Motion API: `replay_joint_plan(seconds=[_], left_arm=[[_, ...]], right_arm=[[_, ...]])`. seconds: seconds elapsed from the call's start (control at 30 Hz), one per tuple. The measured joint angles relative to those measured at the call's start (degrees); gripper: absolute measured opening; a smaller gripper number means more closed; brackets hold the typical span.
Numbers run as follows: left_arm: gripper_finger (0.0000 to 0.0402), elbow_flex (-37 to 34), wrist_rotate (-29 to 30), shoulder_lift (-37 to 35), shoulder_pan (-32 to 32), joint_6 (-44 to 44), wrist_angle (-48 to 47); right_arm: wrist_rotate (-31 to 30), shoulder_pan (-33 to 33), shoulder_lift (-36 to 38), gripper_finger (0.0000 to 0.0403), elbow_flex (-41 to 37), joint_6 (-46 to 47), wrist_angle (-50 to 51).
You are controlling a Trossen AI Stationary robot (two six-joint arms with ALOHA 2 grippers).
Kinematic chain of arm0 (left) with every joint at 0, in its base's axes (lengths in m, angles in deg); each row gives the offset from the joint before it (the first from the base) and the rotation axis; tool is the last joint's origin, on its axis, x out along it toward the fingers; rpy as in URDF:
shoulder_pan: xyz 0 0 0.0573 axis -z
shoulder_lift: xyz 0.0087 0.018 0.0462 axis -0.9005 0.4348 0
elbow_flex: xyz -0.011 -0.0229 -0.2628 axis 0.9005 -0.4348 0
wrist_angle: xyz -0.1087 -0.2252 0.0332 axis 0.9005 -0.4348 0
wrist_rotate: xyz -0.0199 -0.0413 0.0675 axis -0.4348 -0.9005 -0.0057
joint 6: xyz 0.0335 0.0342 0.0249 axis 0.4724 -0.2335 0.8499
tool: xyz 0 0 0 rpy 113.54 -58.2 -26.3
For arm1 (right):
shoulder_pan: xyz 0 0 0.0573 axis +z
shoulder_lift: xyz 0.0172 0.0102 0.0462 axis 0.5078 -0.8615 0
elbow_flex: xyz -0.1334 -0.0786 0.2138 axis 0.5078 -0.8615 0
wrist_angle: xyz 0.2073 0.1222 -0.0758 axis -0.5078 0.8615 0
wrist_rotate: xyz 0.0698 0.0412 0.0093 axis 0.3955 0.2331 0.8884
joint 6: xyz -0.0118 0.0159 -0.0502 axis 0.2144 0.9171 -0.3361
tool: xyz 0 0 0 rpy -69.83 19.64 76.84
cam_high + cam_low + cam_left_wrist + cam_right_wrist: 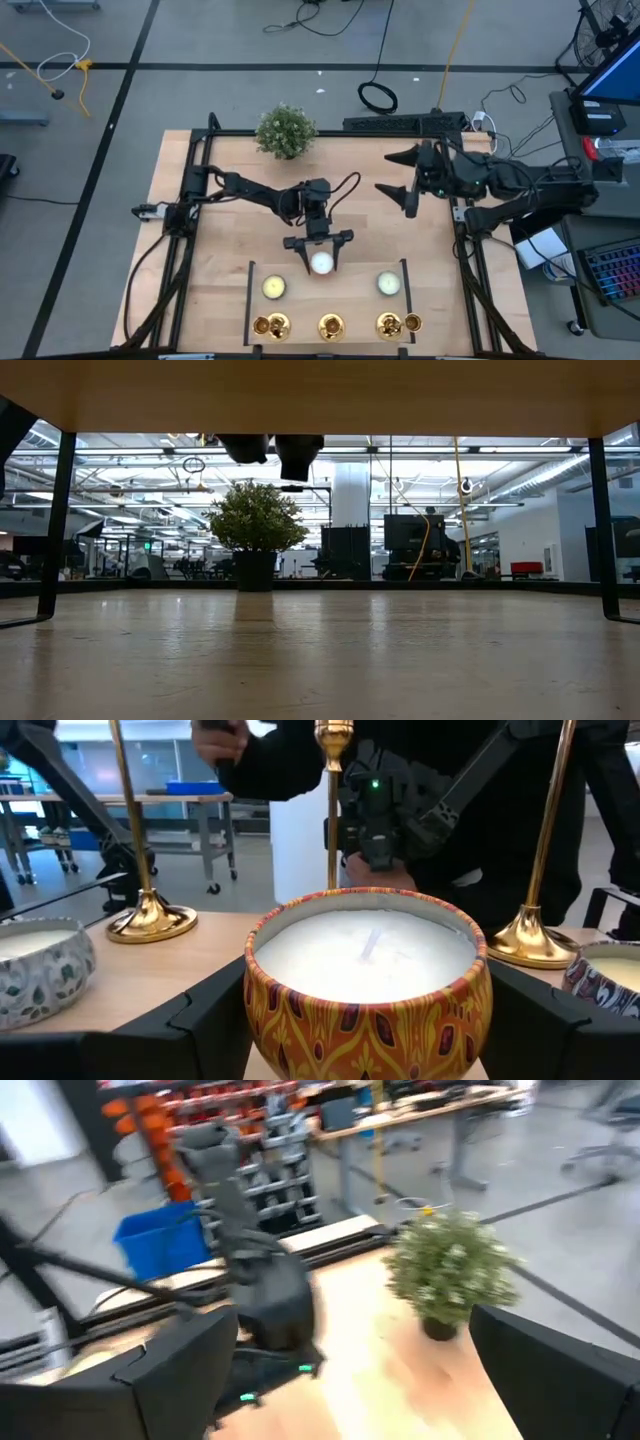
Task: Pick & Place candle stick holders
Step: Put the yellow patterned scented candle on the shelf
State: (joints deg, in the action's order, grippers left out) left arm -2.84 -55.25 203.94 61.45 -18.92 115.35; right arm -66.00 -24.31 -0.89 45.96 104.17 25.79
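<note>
Three gold candle stick holders (270, 325) (331, 326) (388, 324) stand on their round bases in a row at the table's near edge. In the left wrist view they rise behind the candle (140, 910) (332, 810) (535, 935). My left gripper (320, 252) reaches level toward the near edge, with an orange patterned candle tin (368, 985) between its fingers, just short of the middle holder. My right gripper (396, 176) hangs open and high at the far right, with nothing between its fingers. My left gripper has the orange candle tin between its two fingers, one against each side of the round wall (258, 1010). The fingers come level from the table's far side. The tin stands upright, wax top up. Whether its bottom rests on the raised shelf does not show.
Two more candles (273, 287) (388, 284) sit left and right of the held tin, inside a black-edged rectangle (249, 300). A bushy potted plant (285, 131) stands at the far edge. A person in dark clothes (300, 760) stands beyond the near edge.
</note>
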Motion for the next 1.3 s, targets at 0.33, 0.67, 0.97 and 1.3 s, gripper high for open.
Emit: replay_joint_plan(seconds=[0.33, 0.67, 0.97, 1.3], left_arm=[[0.0293, -0.02, 1.11, 0.0, 0.42, -0.08, -0.46], [0.0293, 1.07, 4.98, 0.62, 1.04, 3.7, -4.29], [0.0293, 3.26, 9.41, 0.59, 0.53, 14.6, -15.47], [0.0293, 3.26, 9.68, 0.59, 0.67, 15.84, -16.95]], right_arm=[[-2.91, 0.78, 9.84, 0.0394, -19.12, 2.02, -18.43], [0.83, 0.73, 11.31, 0.0394, -22.8, 0.48, -22.98], [1.06, 0.75, 11.33, 0.0394, -22.8, 0.43, -23.57], [2.62, 0.75, 11.33, 0.0394, -22.8, 0.67, -23.83]])
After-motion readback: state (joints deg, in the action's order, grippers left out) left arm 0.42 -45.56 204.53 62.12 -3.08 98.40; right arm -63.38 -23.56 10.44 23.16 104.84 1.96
